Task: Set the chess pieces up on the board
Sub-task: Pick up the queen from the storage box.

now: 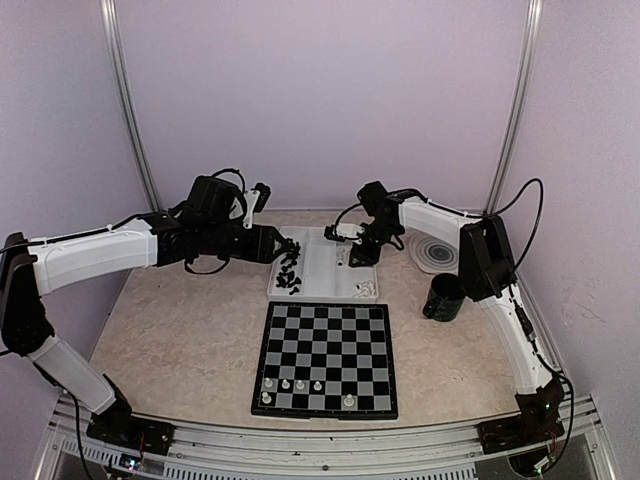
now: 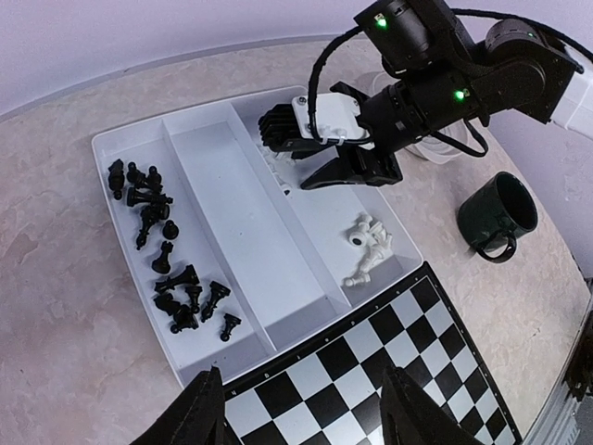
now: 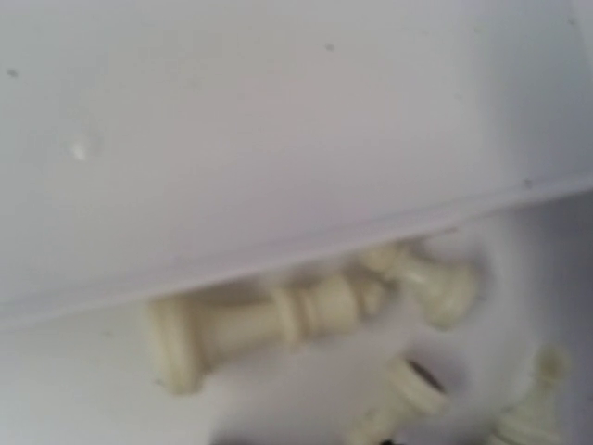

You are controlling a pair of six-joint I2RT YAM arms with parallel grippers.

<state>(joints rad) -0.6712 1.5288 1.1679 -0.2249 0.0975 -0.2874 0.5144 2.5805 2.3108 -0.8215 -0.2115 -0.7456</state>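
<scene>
White chess pieces (image 3: 269, 324) toppled in tray (image 2: 232, 213) beneath right hand (image 2: 315, 178), grip unclear; left hand (image 2: 301, 408) spread near black pieces (image 2: 167, 260).

The board (image 1: 325, 358) is chequered black and pale grey inside a thin dark border, and the table (image 1: 180, 320) is beige with a marbled mottle. The tray (image 2: 232, 195) is plain white; the black pieces (image 2: 162, 255) are glossy, while the white pieces (image 2: 369, 246) look creamy in the right wrist view. The mug (image 2: 498, 216) is dark green, and the round disc (image 1: 436, 252) carries grey and white concentric rings.
</scene>
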